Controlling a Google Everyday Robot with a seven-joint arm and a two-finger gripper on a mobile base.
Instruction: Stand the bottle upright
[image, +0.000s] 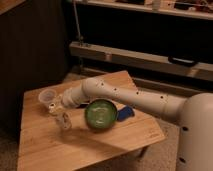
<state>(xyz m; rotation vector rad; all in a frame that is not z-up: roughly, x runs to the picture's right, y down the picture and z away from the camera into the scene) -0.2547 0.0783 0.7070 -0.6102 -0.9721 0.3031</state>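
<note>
Camera view: the small clear bottle (64, 120) is above the wooden bench (100, 150), toward the picture's left and just beside the green bowl (101, 114). Whether it stands straight or leans cannot be made out. Close above and behind it hangs the tool (55, 107) at the end of the white arm (131, 98). The tool is nearly shut, but whether it grips anything cannot be told. A clear round cup (46, 95) stands just behind the tool. A blue object (127, 113) lies against the bowl's right side.
</note>
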